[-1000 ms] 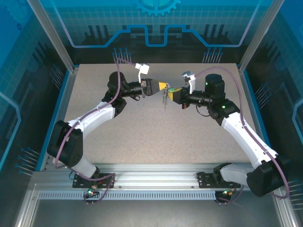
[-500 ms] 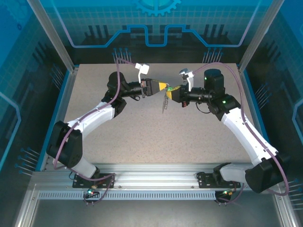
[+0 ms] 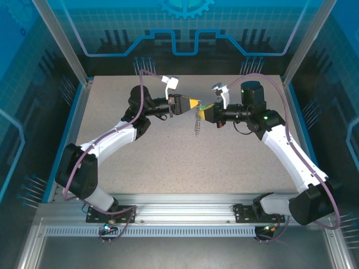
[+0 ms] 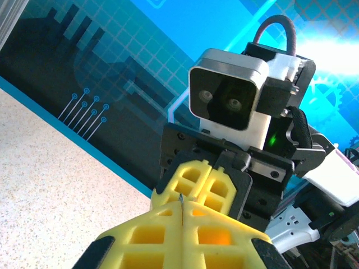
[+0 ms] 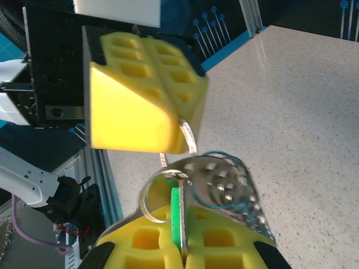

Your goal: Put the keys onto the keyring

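Note:
My right gripper (image 3: 205, 111) (image 5: 182, 217) is shut on the keys: one key, its green head (image 5: 178, 216) pinched upright between the yellow fingers (image 5: 235, 235). My left gripper (image 3: 196, 103) (image 4: 181, 208) faces it tip to tip, shut on the thin metal keyring (image 5: 189, 134), of which a sliver (image 4: 181, 199) shows between its pads. A round silvery ring (image 5: 147, 196) sits at the key's top, just under the left fingers (image 5: 134, 106). A silvery beaded chain (image 3: 196, 124) (image 5: 238, 190) hangs from the meeting point, blurred by swinging.
Both grippers are held in the air over the back middle of the speckled table (image 3: 179, 162). The right wrist camera housing (image 4: 227, 101) sits close in front of the left gripper. Blue walls (image 3: 50, 112) and an aluminium frame (image 3: 185, 207) enclose the table.
The right gripper has shifted slightly left and towards the left gripper, which edged right to meet it. The hanging chain has swung and now hangs a little lower.

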Tool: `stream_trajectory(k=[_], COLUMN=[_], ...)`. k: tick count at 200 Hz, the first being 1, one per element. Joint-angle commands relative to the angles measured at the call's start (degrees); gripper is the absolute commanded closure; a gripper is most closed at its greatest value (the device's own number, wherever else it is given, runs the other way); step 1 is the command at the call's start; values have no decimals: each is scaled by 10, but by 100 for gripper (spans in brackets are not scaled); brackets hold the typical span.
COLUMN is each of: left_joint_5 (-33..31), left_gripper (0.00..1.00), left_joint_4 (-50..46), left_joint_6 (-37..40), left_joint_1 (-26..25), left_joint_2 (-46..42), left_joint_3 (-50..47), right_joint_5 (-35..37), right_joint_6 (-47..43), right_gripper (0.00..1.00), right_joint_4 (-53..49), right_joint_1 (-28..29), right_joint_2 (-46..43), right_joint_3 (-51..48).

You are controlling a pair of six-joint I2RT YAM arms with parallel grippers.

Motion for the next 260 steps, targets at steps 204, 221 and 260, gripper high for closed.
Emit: stream_trajectory(k=[204, 221, 260], left_joint_5=[10, 11, 13], left_gripper=[100, 100, 100], left_joint_4=[-8, -11, -11], left_joint_6=[30, 32, 32], left_joint_1=[-13, -13, -13], left_joint_2=[-17, -17, -17], left_joint_3=[25, 25, 25], right_joint_5=[-10, -10, -16], right_joint_6=[-39, -37, -32], right_gripper=[100, 100, 100], right_joint_4=[-72, -71, -66], right_joint_1=[-9, -18, -28], right_joint_2=[9, 3, -3], right_joint_3=[49, 45, 44])
